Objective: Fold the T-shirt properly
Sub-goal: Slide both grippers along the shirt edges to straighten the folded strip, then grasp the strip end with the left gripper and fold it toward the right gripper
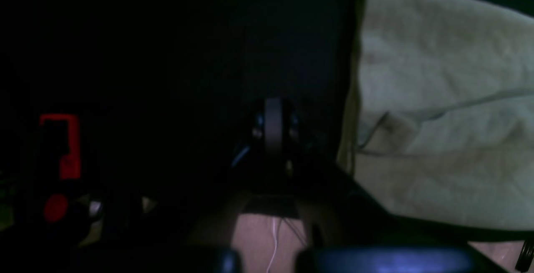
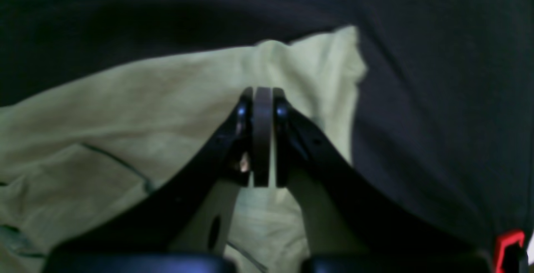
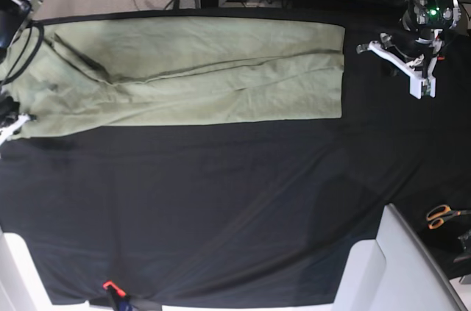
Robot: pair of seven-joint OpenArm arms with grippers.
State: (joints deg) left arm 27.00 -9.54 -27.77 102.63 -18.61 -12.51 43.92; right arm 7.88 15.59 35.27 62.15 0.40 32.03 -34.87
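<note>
1. T-shirt: pale sage green, folded into a long band lying across the far part of the black table cloth. Straight clean edge on the base view's right end, more rumpled twd the left end. Long creases run lengthwise; a seam line shows in both wrist views.
2. In the right wrist view a corner of the shirt pokes out onto the dark cloth, slightly puckered.
3. Right gripper: jaws pressed together, tips over the green fabric near that corner; can't tell if any cloth is pinched betw them.
4. Left gripper: jaws pressed together, nothing betw them, over bare black cloth just beside the shirt's straight edge, not touching it. In the base view this arm sits off the shirt's right end.
5. Containers: can't make any out. Orange-handled scissors lie off the cloth at the base view's right edge.
</note>
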